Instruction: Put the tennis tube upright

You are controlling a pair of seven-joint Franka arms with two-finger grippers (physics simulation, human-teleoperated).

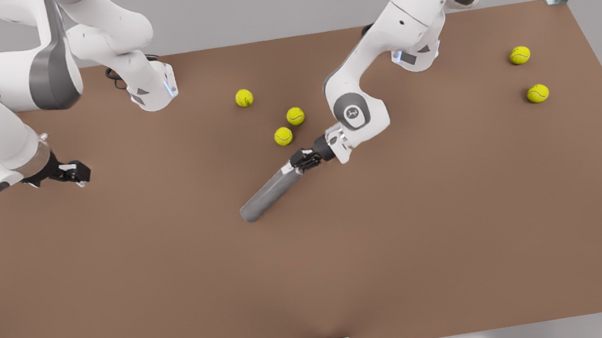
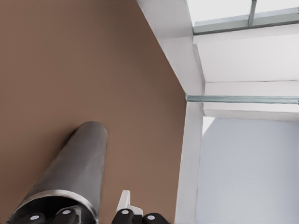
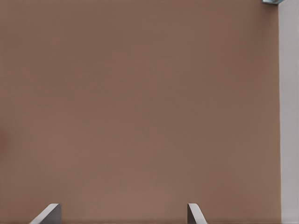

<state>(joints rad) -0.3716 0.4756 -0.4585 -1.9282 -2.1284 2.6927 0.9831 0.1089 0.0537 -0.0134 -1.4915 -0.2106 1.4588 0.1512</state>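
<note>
The brown desk (image 1: 179, 301) carries everything, with metal frame posts at its far corners and a small bracket at the middle of its near edge. Two white Franka arms are bolted along the far edge. The arm on the front view's right reaches down toward the middle of the desk, and its wrist view looks along the tube, so its tool is the left gripper (image 1: 303, 160). The arm on the front view's left hangs over the desk's left edge and waits; its right gripper (image 1: 74, 172) is above bare brown surface, its two fingertips (image 3: 49, 213) spread wide apart with nothing between them.

The tennis tube (image 1: 269, 193) lies on its side near the middle of the desk, slanting from its plain end nearer the near edge up to its silvery-rimmed end toward the far edge. The left gripper is at that rimmed end (image 2: 56, 198), fingers still apart, one at the tube's open mouth and the other outside with a gap to the tube.

Five tennis balls lie on the desk: three (image 1: 283, 136) in a loose group just beyond the tube toward the far edge, and two (image 1: 538, 93) well apart near the far right corner
</note>
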